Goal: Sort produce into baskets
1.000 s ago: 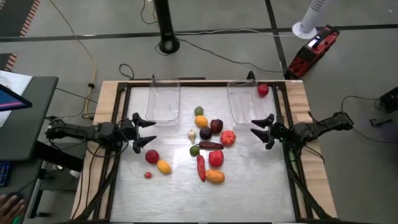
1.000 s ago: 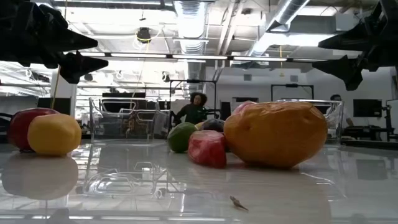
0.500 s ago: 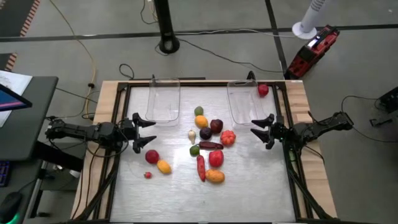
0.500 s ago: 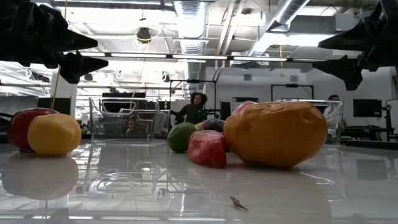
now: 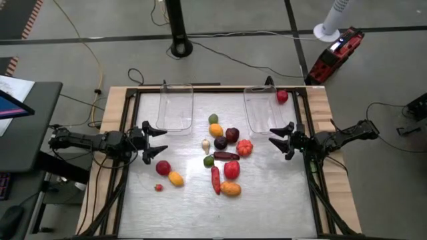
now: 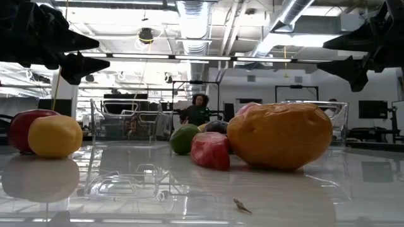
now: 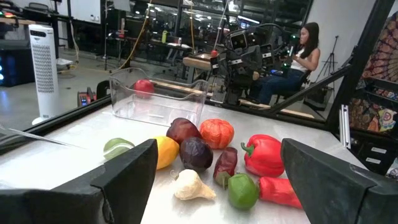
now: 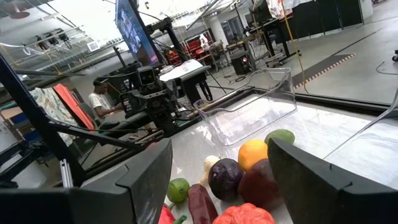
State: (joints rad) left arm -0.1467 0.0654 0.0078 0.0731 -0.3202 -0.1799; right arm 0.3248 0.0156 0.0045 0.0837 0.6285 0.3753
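Sorting looks barely begun: both clear baskets [image 5: 175, 106] [image 5: 261, 107] at upper centre appear empty, one red piece [image 5: 282, 97] beside the right one. The remaining produce [image 5: 223, 155] lies mid-frame. Left gripper [image 5: 155, 142] and right gripper [image 5: 280, 139] hover wide open, holding nothing.

The left arm reaches in low from the left edge of the bench, stretched nearly level, its hand [image 5: 158, 141] pointing toward the bench's middle with both fingers [image 7: 124, 171] spread wide and nothing between them. The right arm mirrors it from the right edge, bent at the elbow beyond the bench's side, its hand [image 5: 279, 139] also facing inward with fingers [image 8: 148, 168] parted and holding nothing. Both hands hang above the bench surface, well apart from each other on opposite sides.
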